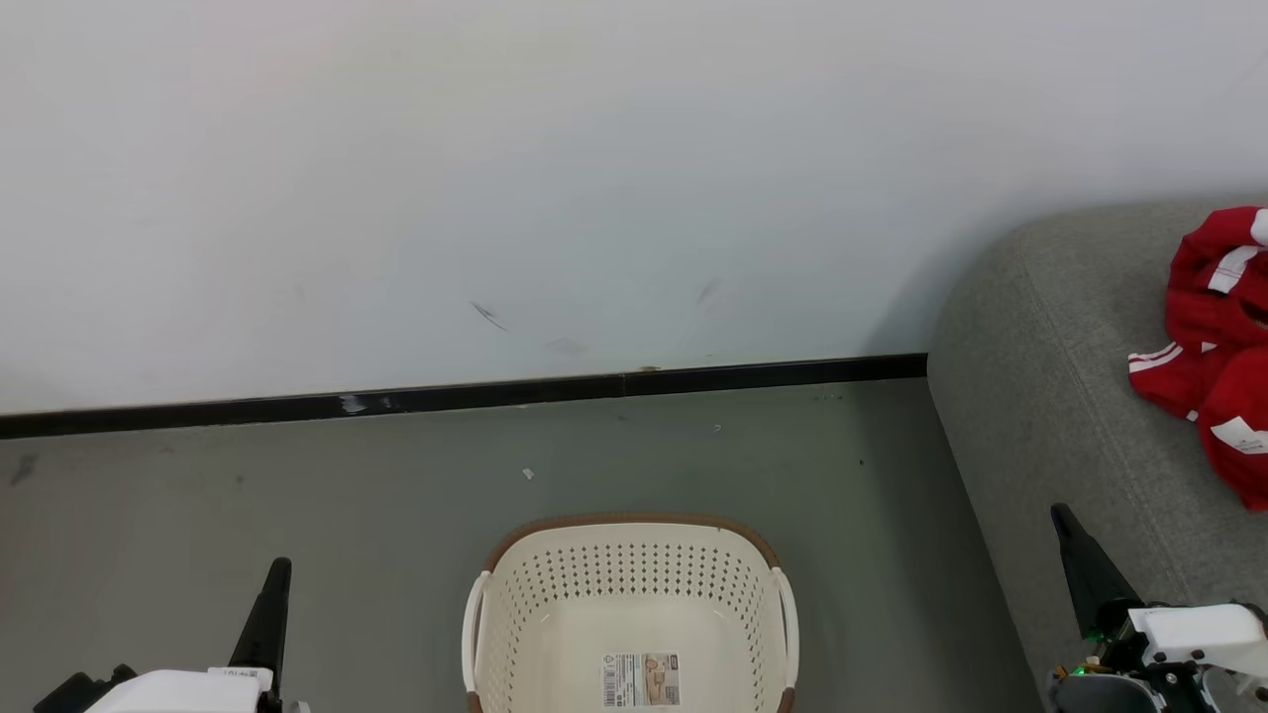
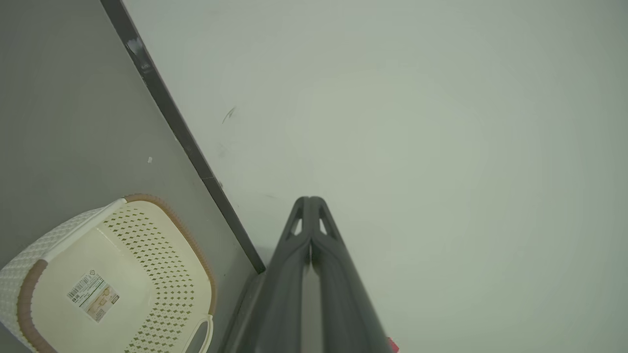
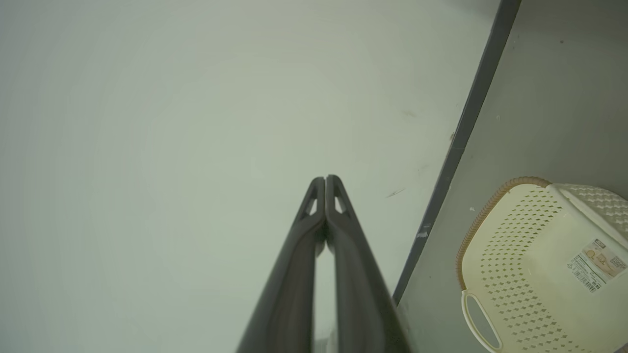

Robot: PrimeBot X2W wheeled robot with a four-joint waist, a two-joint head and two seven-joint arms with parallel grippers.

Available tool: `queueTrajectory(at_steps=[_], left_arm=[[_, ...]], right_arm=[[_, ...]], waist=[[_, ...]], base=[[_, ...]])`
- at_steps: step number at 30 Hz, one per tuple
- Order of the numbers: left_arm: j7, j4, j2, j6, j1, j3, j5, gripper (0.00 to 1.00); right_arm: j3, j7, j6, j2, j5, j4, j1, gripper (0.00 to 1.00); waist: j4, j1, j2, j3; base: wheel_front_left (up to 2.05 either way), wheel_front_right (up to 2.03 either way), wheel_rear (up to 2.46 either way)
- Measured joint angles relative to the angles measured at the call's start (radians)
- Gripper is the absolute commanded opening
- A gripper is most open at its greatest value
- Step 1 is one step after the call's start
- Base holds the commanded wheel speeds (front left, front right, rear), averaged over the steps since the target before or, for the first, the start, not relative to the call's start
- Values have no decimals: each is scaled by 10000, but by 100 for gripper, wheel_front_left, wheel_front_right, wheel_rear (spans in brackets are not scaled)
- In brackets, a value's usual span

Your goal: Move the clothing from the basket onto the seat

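Note:
The cream basket (image 1: 634, 594) with a brown rim stands on the floor at the bottom middle of the head view, with just a paper label on its bottom. It also appears as the basket (image 2: 122, 274) in the left wrist view and the basket (image 3: 544, 264) in the right wrist view. Red clothing (image 1: 1214, 347) with white stripes lies on the grey seat (image 1: 1070, 416) at the right. My left gripper (image 1: 279, 566) is shut at the lower left, left of the basket; its tips (image 2: 310, 200) meet. My right gripper (image 1: 1060, 512) is shut over the seat's arm, holding nothing; its tips (image 3: 325, 179) touch.
A pale wall (image 1: 594, 178) with a black skirting strip (image 1: 466, 396) runs behind the basket. Grey floor (image 1: 297, 485) lies between the wall and the basket and to its left. The seat's rounded arm stands close to the basket's right side.

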State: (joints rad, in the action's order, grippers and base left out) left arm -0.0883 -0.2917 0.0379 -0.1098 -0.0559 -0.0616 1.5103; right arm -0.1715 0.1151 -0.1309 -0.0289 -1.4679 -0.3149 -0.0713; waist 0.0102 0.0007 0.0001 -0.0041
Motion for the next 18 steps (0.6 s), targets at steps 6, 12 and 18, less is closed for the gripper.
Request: queueTrajectory(at_steps=[6, 12, 18], left_arm=[[-180, 52, -38, -96, -43, -182, 681, 0], [-253, 102, -54, -130, -127, -247, 842, 0], [-253, 109, -54, -130, -142, -247, 842, 0]], right_arm=[[21, 171, 0, -13, -905, 111, -54, 0], [67, 173, 0, -44, -1239, 173, -153, 0], [142, 171, 0, -44, -1241, 209, -153, 0]], waist=[[-85, 0, 0, 49], [-103, 0, 0, 61], [-103, -1, 0, 62]], base=[[0, 0, 0], [0, 0, 0], [0, 0, 0]])
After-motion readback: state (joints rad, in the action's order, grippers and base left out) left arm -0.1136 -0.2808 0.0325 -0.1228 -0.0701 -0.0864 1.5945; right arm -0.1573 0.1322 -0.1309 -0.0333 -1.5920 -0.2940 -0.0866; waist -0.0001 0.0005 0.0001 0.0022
